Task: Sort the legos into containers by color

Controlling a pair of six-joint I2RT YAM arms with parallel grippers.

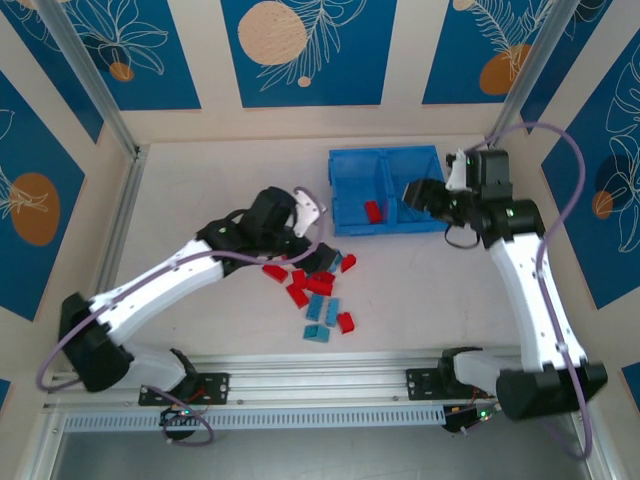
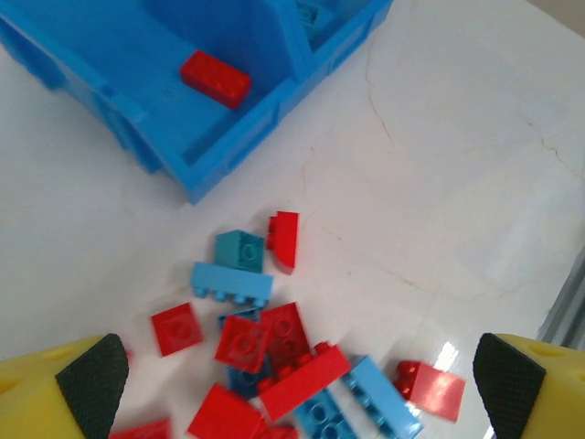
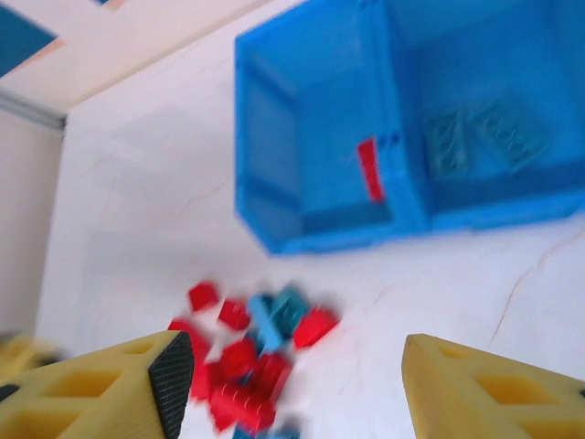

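Left claw (image 2: 300, 384) and right claw (image 3: 292, 366) gape empty; blur smears light-blue legos (image 3: 480, 137) inside the bin (image 3: 311, 229)

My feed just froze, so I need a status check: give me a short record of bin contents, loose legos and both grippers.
left compartment: one red brick
right compartment: two blue bricks, blurred
loose legos: mixed red and blue pile on the table, in front of the bin
left gripper: open, empty, over the pile
right gripper: open, empty, at the right compartment
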